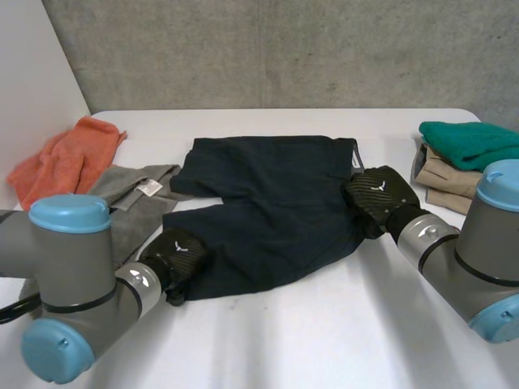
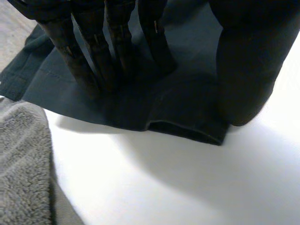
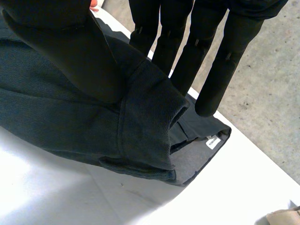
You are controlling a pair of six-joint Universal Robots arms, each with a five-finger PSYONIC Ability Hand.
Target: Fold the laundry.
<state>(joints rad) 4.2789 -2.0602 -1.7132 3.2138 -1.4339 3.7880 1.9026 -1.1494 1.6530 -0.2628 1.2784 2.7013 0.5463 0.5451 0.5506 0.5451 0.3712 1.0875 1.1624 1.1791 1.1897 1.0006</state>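
Observation:
Dark navy shorts (image 1: 268,211) lie spread flat in the middle of the white table (image 1: 324,324). My left hand (image 1: 178,255) rests on the near left leg, by its hem. In the left wrist view its fingers (image 2: 93,51) stand straight on the cloth (image 2: 187,112), and the thumb lies apart from them near the hem corner. My right hand (image 1: 379,194) is at the waistband on the shorts' right edge. There its thumb (image 3: 70,47) presses a bunched fold of the waistband (image 3: 150,112) against the fingers. A small white label (image 3: 213,142) shows inside the waist.
A grey towel (image 1: 130,194) lies beside the shorts' left side, close to my left hand (image 2: 23,159). An orange cloth (image 1: 69,158) is crumpled at the far left. At the right edge stand folded tan clothes (image 1: 446,182) with a teal cloth (image 1: 470,142) on top.

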